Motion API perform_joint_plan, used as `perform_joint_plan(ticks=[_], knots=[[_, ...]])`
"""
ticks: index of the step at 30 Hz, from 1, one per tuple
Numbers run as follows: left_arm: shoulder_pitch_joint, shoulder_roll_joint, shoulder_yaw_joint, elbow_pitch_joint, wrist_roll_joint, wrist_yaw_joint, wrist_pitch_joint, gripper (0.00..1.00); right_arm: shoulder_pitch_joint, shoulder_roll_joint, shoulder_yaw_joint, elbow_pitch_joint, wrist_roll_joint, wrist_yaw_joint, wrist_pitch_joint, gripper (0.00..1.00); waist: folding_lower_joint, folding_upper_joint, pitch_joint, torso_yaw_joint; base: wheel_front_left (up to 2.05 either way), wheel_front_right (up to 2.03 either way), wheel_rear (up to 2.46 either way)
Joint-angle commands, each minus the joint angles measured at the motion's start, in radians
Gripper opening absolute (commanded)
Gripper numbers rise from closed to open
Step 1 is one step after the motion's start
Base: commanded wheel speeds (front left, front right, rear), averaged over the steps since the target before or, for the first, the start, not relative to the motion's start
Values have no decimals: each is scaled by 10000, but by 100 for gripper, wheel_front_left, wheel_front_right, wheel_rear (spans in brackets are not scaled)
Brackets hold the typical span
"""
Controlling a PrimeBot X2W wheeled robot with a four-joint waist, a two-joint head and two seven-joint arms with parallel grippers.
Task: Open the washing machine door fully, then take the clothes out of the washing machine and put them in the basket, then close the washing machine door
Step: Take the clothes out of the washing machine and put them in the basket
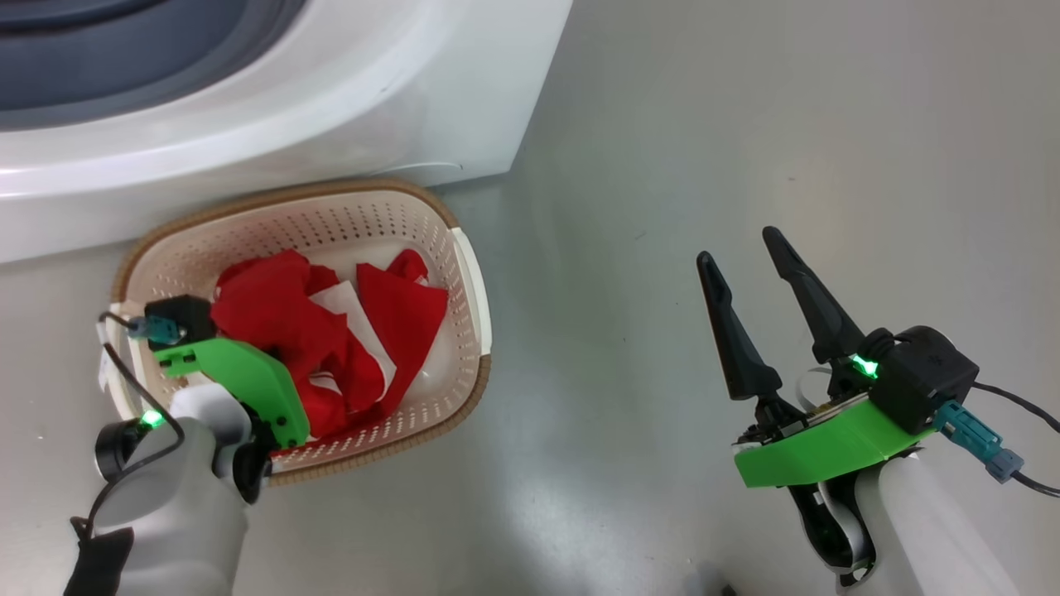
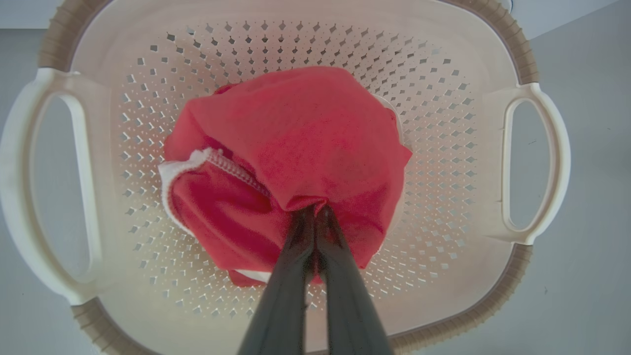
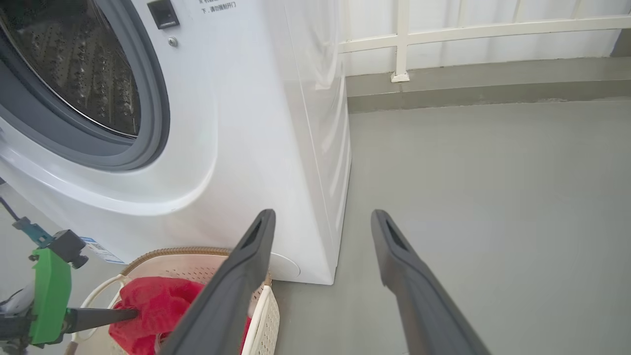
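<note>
Pressed together at the bottom centre of the left wrist view, the left gripper [image 2: 314, 213] pinches a fold of the clothes [image 2: 296, 143]. They form a bright red bundle with a white stitched edge at its left, bunched over the middle of the basket [image 2: 522, 54]. Cream, perforated and brown-rimmed, the basket lies with its long axis left to right, a white handle at each end. At the lower right of the head view, the right gripper [image 1: 737, 248] hangs spread wide and empty above the grey floor [image 1: 745, 124]. Beyond, at the upper left, stands the washing machine [image 1: 331, 108], white with a grey gasket.
</note>
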Motion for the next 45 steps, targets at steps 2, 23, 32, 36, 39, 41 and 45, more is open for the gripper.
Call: perform_joint_plan(ticks=[2, 23, 32, 36, 39, 41, 45], knots=[[-81, 360, 142, -31, -56, 26, -74, 0, -101, -26, 259, -228, 183, 48, -63, 100, 0, -1, 170, -91, 0, 0, 0], [-82, 176, -72, 159, -185, -150, -1091, 100, -166, -26, 173, -34, 108, 48, -63, 100, 0, -1, -144, 147, 0, 0, 0], [397, -73, -128, 4, -399, -485, -2303, 100, 75, -26, -26, 88, -38, 48, -63, 100, 0, -1, -1038, 482, 0, 0, 0], [666, -155, -173, -264, -500, -585, -2852, 100, 209, -26, -168, 160, -166, 48, -63, 100, 0, -1, -1512, 681, 0, 0, 0], [902, -232, -190, -611, -643, -638, -3104, 100, 308, -26, -308, 221, -280, 48, -63, 100, 0, -1, -1870, 863, 0, 0, 0], [1193, -283, -235, -1048, -749, -663, -3257, 100, 413, -26, -420, 298, -391, 48, -63, 100, 0, -1, -2262, 1040, 0, 0, 0], [1698, -314, -279, -1866, -833, -677, -3355, 100, 583, -26, -551, 418, -507, 48, -63, 100, 0, -1, -2827, 1246, 0, 0, 0]])
